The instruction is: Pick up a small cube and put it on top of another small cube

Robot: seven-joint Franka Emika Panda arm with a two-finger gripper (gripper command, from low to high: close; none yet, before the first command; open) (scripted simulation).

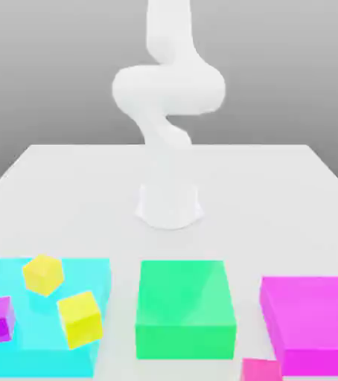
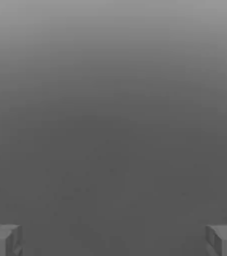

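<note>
Gripper (image 2: 113, 241) is standing wide and empty, presumably ready to receive a cube; the hot-pink cube (image 1: 261, 370) is lying at the exterior view's bottom edge, right of centre, apparently awaiting pickup.

Simulated robotics scene, I'd tag it. My white arm (image 1: 169, 89) rises from a bare pale tabletop (image 1: 83, 201); flat-coloured blocks (image 1: 183, 305) sit before plain grey backdrop (image 1: 60, 67).

Bare gaps flank green block (image 1: 185, 305); cubes (image 1: 80, 319) crowd cyan slab (image 1: 45, 357).
</note>
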